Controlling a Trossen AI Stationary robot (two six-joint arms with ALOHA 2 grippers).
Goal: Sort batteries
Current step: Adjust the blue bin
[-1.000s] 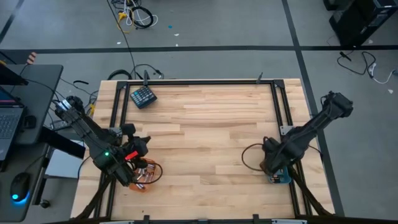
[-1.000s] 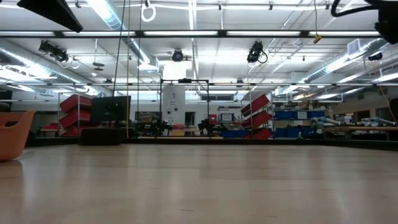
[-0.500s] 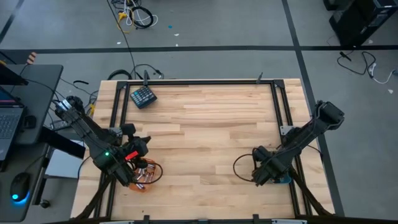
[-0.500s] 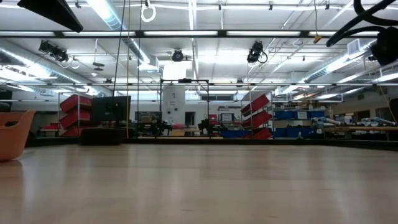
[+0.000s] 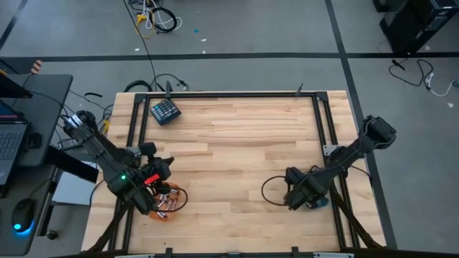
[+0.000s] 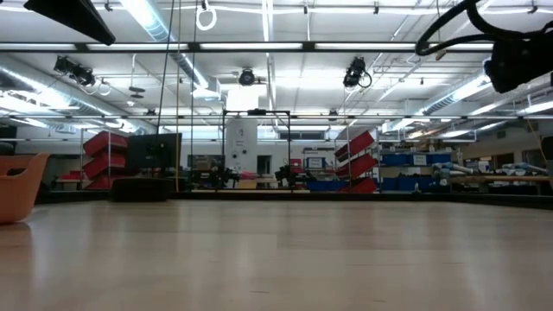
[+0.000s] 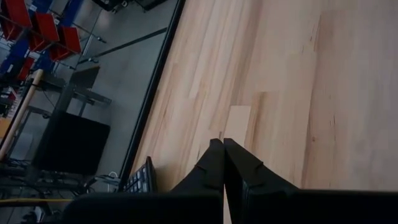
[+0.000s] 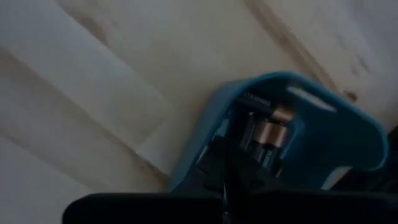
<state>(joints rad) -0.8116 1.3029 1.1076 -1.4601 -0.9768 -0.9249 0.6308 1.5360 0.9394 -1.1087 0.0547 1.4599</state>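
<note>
right wrist view: right pincer (image 8: 224, 177) closed, gripping tray rim, over batteries (image 8: 264, 127) in blue tray (image 8: 348, 134).

Right claw (image 5: 295, 197) has swung inward over table (image 5: 237, 143).

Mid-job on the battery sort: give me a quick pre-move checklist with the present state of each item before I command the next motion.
1. Right gripper jaws shut, at the rim of the blue tray: ok.
2. Batteries lying inside the blue tray: ok.
3. Right jaws holding a battery: no, they grip the tray's rim.
4. Left gripper jaws shut, nothing between them, above bare wood: ok.
5. Orange tray beside the left arm at the table's near left corner holds batteries: ok, count cannot tell.
6. Keypad block at the far left, away from both arms: ok.
</note>
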